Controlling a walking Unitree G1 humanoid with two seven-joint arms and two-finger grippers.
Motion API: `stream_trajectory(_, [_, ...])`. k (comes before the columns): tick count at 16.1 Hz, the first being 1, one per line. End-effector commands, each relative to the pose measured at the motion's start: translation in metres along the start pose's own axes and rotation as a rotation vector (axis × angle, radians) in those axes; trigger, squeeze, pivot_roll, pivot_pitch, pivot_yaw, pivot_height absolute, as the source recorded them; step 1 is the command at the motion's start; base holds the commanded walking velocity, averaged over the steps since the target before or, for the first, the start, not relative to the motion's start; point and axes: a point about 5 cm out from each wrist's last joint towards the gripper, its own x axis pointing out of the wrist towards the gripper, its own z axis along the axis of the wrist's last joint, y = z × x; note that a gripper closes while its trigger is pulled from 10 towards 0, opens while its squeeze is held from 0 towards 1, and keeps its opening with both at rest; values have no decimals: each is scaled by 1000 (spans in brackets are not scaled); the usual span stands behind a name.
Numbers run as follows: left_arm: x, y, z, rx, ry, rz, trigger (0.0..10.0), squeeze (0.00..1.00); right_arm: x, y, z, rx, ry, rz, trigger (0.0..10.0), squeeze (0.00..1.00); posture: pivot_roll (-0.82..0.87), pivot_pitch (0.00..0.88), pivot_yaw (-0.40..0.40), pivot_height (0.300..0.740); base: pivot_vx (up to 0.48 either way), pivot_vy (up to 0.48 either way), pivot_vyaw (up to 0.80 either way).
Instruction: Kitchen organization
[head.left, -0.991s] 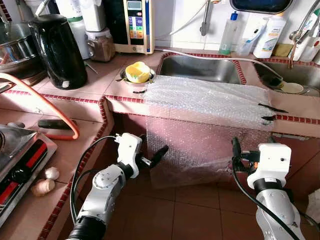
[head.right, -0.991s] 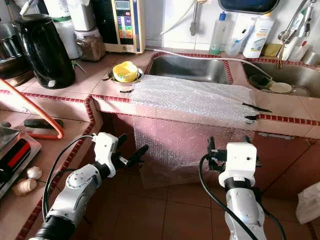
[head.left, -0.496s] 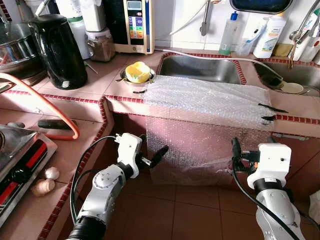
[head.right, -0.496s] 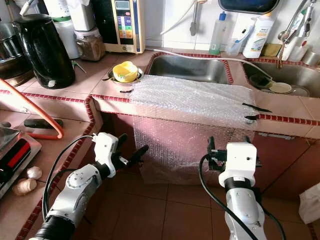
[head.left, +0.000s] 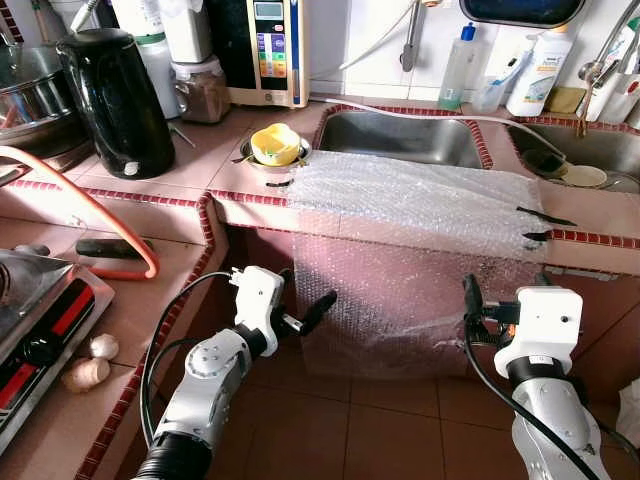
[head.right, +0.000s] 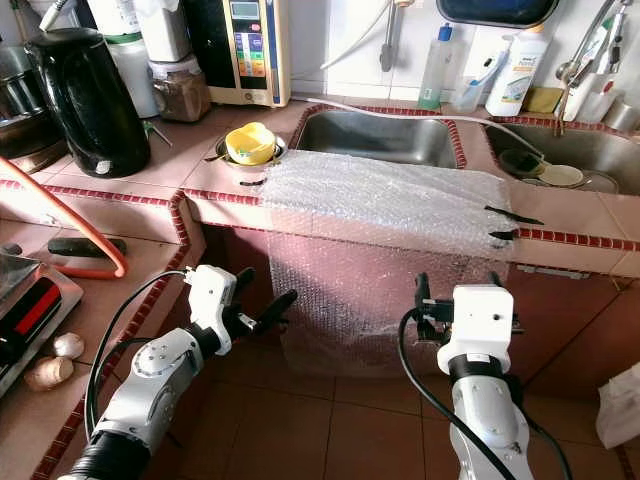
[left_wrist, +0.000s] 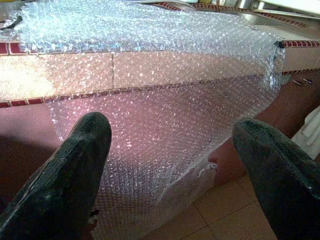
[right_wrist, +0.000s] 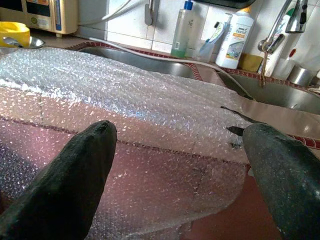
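A sheet of bubble wrap lies across the tiled counter in front of the sink and hangs down over the counter's front. My left gripper is low by the sheet's hanging left edge, open and holding nothing. In the left wrist view its fingers frame the bubble wrap without touching it. My right gripper is level with the hanging sheet's right side, also open and empty. The right wrist view looks between its fingers at the sheet on the counter.
A yellow bowl sits at the sheet's back left corner. A black kettle and an orange hose are on the left counter, with a stove and garlic nearer. Bottles stand behind the second sink. The floor is brown tile.
The lower right part of the hanging bubble wrap has dropped down a little. Both grippers have stayed where they were.
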Motion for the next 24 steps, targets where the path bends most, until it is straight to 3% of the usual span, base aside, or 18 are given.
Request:
stream_trajectory(1, [0,2,3,10,-4,3,10000,0,1,0,2,-5,-8,-1,10000,0,-95,0,33,740,0,0,0])
stream_trajectory(8, [0,2,3,10,-4,3,10000,0,1,0,2,-5,-8,-1,10000,0,-95,0,33,740,0,0,0])
stream_trajectory(9, [4,12,12,12,-44,121,10000,0,0,-1,1,-1,-8,-21,10000,0,-101,0,44,740,0,0,0])
stream_trajectory(10, [5,17,16,12,-62,172,10000,0,0,-2,1,5,-9,-28,10000,0,-101,0,44,740,0,0,0])
stream_trajectory(14, [5,20,18,24,-66,200,10000,0,-1,-2,1,2,-6,-26,10000,0,-98,0,45,740,0,0,0])
stream_trajectory(19, [-9,44,27,64,-94,340,10000,0,-5,-14,4,-9,-22,-83,10000,0,-95,0,51,740,0,0,0])
stream_trajectory(24, [-12,40,23,48,-78,307,10000,0,-3,-15,4,-4,-20,-112,10000,0,-93,0,52,740,0,0,-128])
